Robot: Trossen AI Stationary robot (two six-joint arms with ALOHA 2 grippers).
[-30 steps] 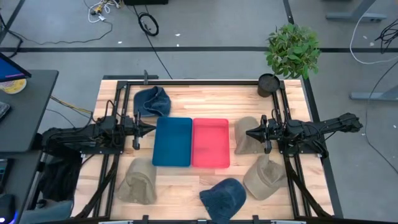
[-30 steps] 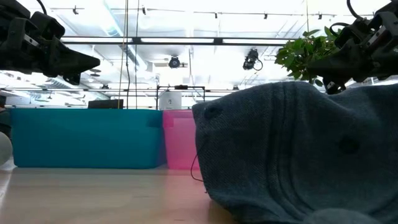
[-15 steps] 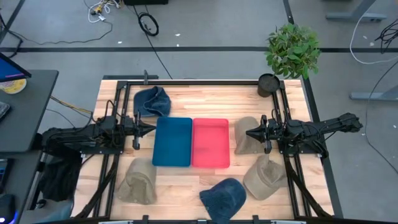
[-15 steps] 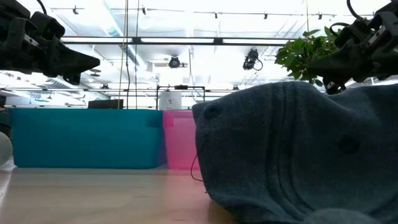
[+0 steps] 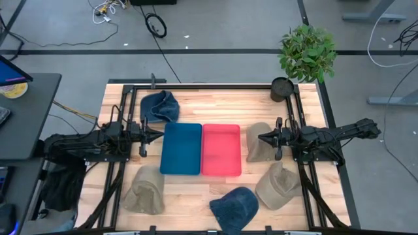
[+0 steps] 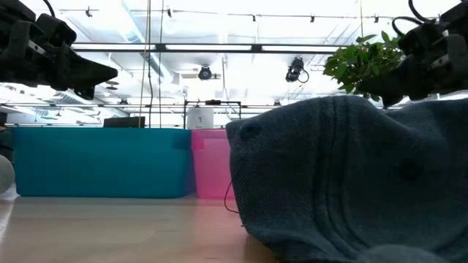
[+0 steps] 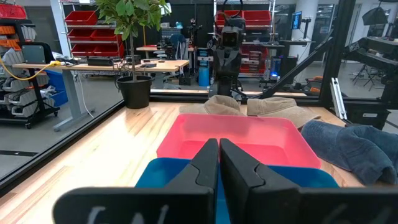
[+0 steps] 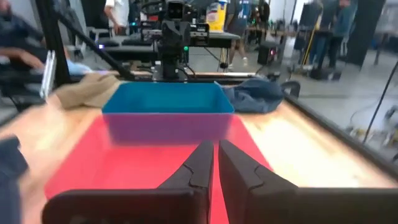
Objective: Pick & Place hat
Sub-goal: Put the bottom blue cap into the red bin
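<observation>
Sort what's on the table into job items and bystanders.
Job: blue hats, tan hats, blue bin, pink bin, left gripper, right gripper.
Bystanders: potted plant.

No readable text — no labels, brands, numbers or signs can be made out.

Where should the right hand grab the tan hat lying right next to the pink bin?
Probably the crown of the tan hat, pinched from straight above: it lies slumped and soft on the table, directly under the right hand, with the pink bin along one side, so a side approach looks cramped.
</observation>
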